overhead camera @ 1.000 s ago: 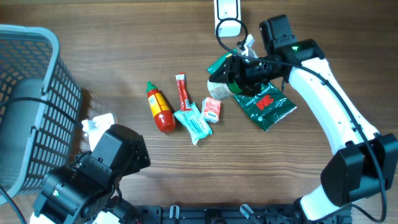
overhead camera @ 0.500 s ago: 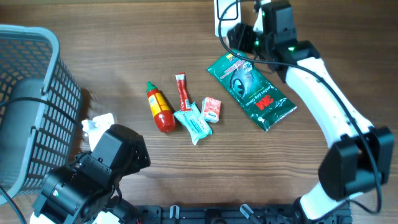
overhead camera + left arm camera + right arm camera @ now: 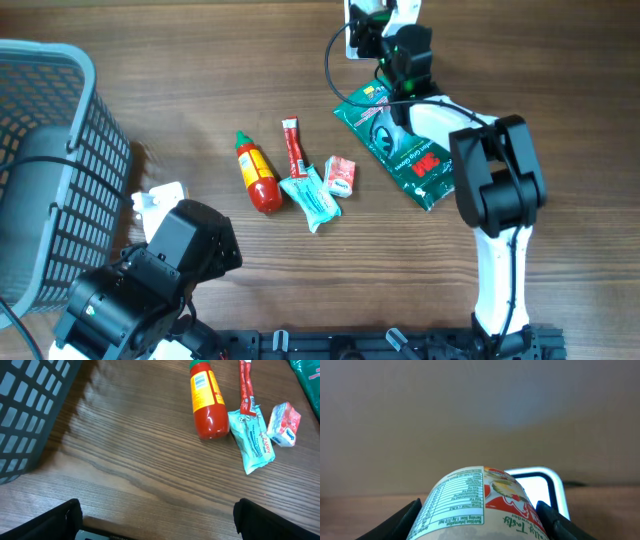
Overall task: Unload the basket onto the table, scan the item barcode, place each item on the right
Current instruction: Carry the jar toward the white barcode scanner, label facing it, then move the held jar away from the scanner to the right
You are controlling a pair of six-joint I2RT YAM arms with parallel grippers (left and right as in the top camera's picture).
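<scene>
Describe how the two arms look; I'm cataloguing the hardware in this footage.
The right arm has smooth white links joined by rounded black joint housings, and a thin black cable loops near its wrist. Seen from above, the left arm is bulky and mostly black. The left end effector and the right end effector both have dark, flat fingers.

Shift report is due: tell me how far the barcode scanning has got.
Done: the right gripper has one labelled packet lifted. In hand: it holds that packet before the white scanner; whether it has read, I cannot tell. Left: the ketchup bottle, red sachet, teal packet, small red packet and green pack lie on the table; the left gripper is open.
</scene>
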